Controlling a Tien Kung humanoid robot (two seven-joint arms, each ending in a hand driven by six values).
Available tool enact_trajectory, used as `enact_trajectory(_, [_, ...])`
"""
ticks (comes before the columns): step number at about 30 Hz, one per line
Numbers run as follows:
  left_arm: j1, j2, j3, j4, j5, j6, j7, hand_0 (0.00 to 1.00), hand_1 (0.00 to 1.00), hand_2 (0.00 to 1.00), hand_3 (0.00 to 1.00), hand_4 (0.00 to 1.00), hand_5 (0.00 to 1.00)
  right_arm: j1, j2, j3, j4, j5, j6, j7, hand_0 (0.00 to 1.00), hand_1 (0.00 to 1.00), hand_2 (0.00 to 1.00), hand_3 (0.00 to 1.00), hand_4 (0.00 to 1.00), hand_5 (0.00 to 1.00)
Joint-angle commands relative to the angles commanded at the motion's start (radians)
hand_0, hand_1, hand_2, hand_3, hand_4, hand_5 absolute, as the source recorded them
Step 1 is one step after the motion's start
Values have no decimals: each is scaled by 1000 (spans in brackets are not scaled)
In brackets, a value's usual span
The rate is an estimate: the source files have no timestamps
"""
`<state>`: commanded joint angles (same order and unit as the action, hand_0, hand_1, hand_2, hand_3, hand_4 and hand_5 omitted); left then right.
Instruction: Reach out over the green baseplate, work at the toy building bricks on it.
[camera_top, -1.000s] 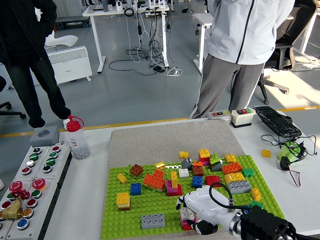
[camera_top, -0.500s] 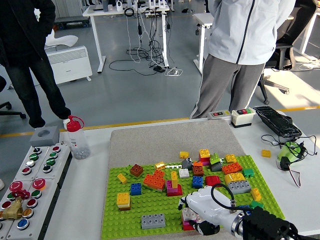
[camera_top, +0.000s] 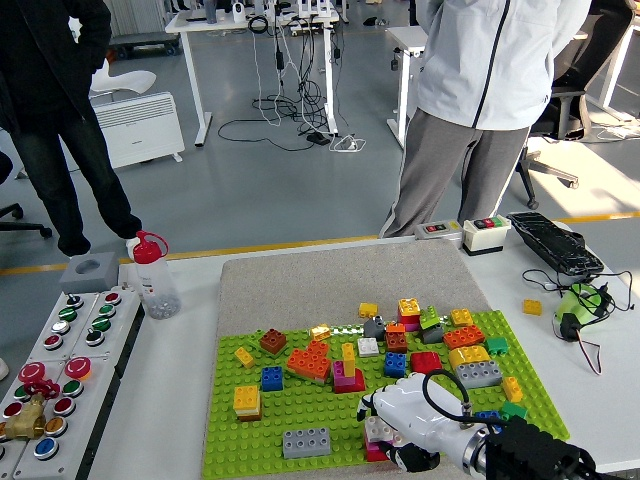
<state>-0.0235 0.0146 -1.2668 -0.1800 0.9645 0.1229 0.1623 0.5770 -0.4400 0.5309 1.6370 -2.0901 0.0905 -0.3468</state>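
Watch the crowding first. Your right robot hand (camera_top: 400, 420) sits low over the near edge of the baseplate (camera_top: 300, 410), and bricks stand close on several sides: the pink-and-yellow stack (camera_top: 347, 372) just beyond the fingertips, the blue brick (camera_top: 395, 363) and red brick (camera_top: 426, 361) a little further back, the grey brick (camera_top: 478, 374) off to the right. A sideways sweep or a lift with the wrist tilted could knock any of them loose or shove them along the studs. The baseplate lies on a grey mat (camera_top: 340, 280), not visibly fixed, so a hard pull on a seated brick may drag the whole plate toward you instead of freeing the piece. The cable looping over the back of the hand could also snag on a tall stack if you reach further in.

As for the hand: the white fingers are curled downward around a small pale brick (camera_top: 376, 429) with a red piece (camera_top: 374, 452) under it, at the plate's front edge. It looks like a grasp, with thumb and fingers closed on that pale brick, though the contact itself is partly hidden by the knuckles, so treat the grip as unconfirmed. The left hand is out of view.

The other bricks stay scattered across the plate's middle and back rows.
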Motion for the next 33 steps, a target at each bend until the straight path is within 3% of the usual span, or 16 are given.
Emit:
enact_trajectory(9, [-2,1,2,0,-4,0,-2,727,782,816,668,476,998,3,-2,-5,-2,-5,-4,1,486,517,558,616,540,37])
enact_trajectory(10, [-2,1,2,0,-5,0,-2,728,782,816,668,476,998,3,-2,-5,-3,-5,-5,1,561,542,559,616,541,35])
enact_trajectory(15, [-3,1,3,0,-6,-1,-2,728,782,816,668,476,998,3,-4,-6,-4,-6,-4,-2,561,542,559,616,541,35])
enact_trajectory(16, [-3,1,3,0,-7,-1,-3,727,783,816,667,476,998,2,-4,-6,-4,-6,-3,-2,650,574,561,610,541,35])
enact_trajectory(21, [-4,1,4,0,-8,-1,-3,727,783,816,667,476,998,2,-5,-5,-3,-5,-1,-5,650,574,561,610,541,35])
enact_trajectory(22, [-4,1,3,0,-8,-1,-3,728,783,816,668,476,998,2,-5,-5,-3,-4,0,-6,750,622,563,608,541,30])
enact_trajectory(27, [-4,1,3,0,-8,-1,-3,728,783,816,668,476,998,2,-5,-5,-2,-2,1,-8,750,622,563,608,541,30])
enact_trajectory(28, [-4,1,3,0,-8,-1,-3,729,784,816,669,476,998,2,-5,-5,-2,-2,1,-8,844,654,566,606,542,27])
enact_trajectory(33, [-4,1,3,0,-8,-1,-3,729,784,816,669,476,998,2,-6,-5,1,-2,1,-9,844,654,566,606,542,27])
